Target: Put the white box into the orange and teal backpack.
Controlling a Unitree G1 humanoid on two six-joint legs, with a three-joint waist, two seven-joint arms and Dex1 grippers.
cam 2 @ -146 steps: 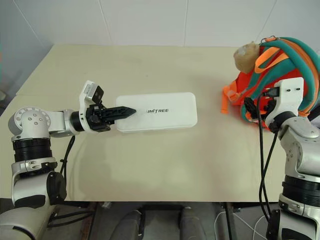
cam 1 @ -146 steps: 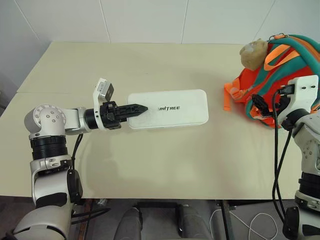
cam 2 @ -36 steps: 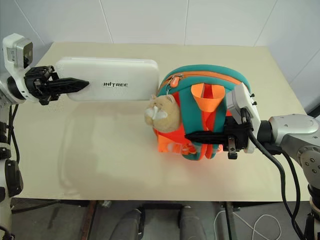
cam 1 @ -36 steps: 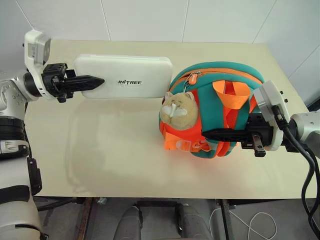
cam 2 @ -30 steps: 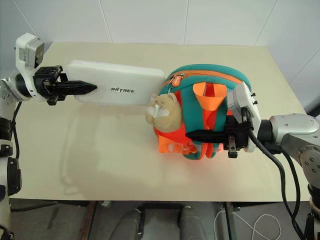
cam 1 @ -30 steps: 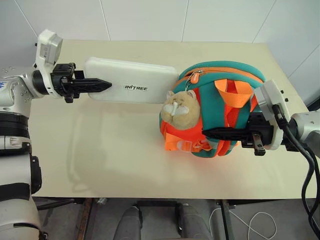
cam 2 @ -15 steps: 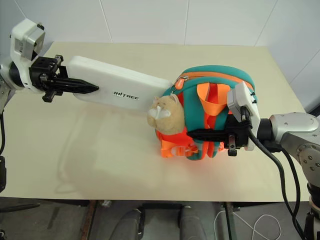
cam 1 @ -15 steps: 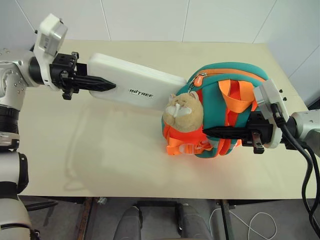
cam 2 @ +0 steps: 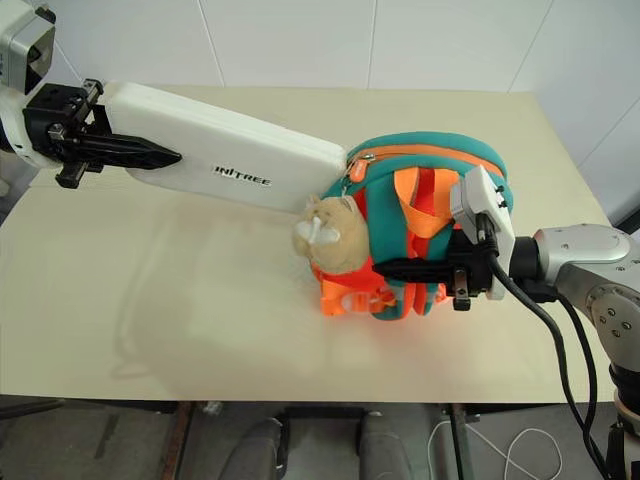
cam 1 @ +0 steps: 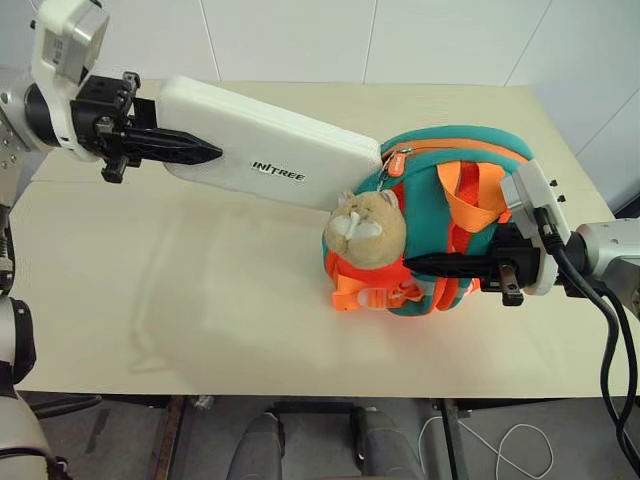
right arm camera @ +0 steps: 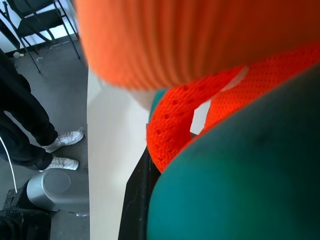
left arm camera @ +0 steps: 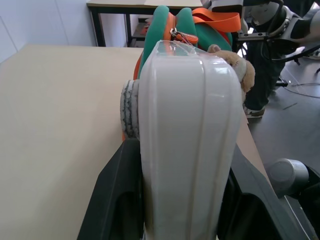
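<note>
The white box [cam 1: 270, 150] hangs above the table [cam 1: 200, 300], tilted, with my left gripper [cam 1: 205, 153] shut on its raised left end. Its lower right end touches the zip at the top of the orange and teal backpack [cam 1: 440, 165]. In the left wrist view the box [left arm camera: 187, 140] fills the space between my black fingers [left arm camera: 120, 200], and the backpack [left arm camera: 165, 30] is just beyond it. My right gripper [cam 1: 420, 263] is shut on the backpack's orange and teal straps, holding it upright. A tan plush charm [cam 1: 365, 228] hangs on the backpack's front.
The cream table's front edge [cam 1: 300, 388] runs close below the backpack. A white tiled wall rises behind the table. My right arm's black cable [cam 1: 605, 340] hangs off the right side. A person's legs in white shoes [right arm camera: 30, 130] stand on the floor beside the table.
My left gripper has risen and rolled, so the box now slopes down to the right, its far end at the backpack's zip. The right gripper and backpack have moved from the table's right side toward the middle.
</note>
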